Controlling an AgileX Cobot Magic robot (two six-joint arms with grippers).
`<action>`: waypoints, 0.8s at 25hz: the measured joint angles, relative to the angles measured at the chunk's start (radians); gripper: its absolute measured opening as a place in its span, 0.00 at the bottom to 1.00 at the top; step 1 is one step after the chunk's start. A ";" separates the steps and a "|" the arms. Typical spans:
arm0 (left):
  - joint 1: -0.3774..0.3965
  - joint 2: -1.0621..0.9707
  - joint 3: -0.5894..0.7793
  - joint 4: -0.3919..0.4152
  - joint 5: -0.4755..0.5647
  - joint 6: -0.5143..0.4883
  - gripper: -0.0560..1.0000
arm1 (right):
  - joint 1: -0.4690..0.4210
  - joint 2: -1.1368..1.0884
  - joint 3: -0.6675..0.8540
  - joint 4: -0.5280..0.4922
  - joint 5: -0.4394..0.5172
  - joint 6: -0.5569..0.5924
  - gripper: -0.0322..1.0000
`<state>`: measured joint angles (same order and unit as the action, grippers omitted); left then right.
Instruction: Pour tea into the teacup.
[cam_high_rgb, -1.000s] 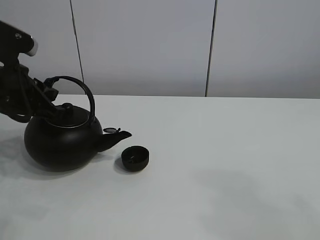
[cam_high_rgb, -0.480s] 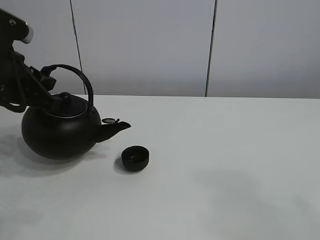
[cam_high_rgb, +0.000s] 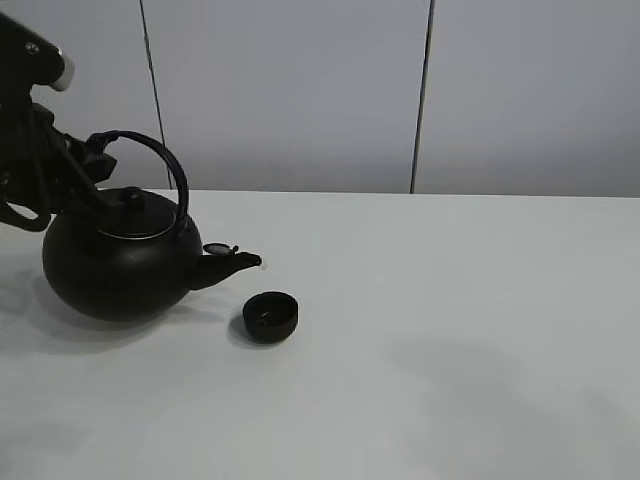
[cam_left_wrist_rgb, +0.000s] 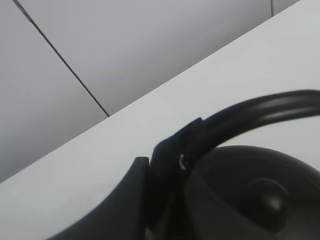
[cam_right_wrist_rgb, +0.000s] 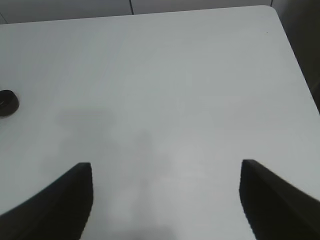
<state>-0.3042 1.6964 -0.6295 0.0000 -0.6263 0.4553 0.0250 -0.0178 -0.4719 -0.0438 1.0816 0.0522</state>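
Status from the high view: the kettle was at the table's 9 o'clock edge, with its spout aimed toward 3 o'clock. The teacup stood on the table at about 6 o'clock from the spout tip, close by but not touching and nearly under it. From the kettle body the cup read 4 o'clock.

Your left gripper was clamped on the handle, high on its rear side, near the crown. The left wrist view showed the same thing: the left gripper pinching the arched bar just above the lid. The right gripper hung with its fingers spread over bare table, holding nothing, and the teacup sat far off at its 9 o'clock.

I couldn't make out any stream of tea. There was a pale glint at the spout tip, and the cup's contents were too dark to read. I also couldn't tell whether the kettle base was touching the table.

Handling, as a judgement:
- The kettle looked heavy and rigid, likely metal with a smooth finish. With a grip on the rear side of the handle, the body would want to swing and twist in the fingers, so tilt it slowly.
- A hold at the crown would balance better, but the rear-side hold gives more pour leverage.
- The cup looked small, light and probably brittle — a nudge from the spout would slide or tip it.
- The cup's mouth was narrow, so get the spout tip over it before tilting further.
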 joint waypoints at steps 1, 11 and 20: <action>0.000 0.000 0.000 0.000 0.000 0.014 0.15 | 0.000 0.000 0.000 0.000 0.000 0.000 0.57; 0.000 0.000 0.000 0.000 0.007 0.060 0.15 | 0.000 0.000 0.000 0.000 0.000 0.000 0.57; 0.000 0.000 0.000 0.000 0.009 0.064 0.15 | 0.000 0.000 0.000 0.000 0.000 0.000 0.57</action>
<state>-0.3042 1.6964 -0.6295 0.0000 -0.6172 0.5192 0.0250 -0.0178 -0.4719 -0.0438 1.0816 0.0522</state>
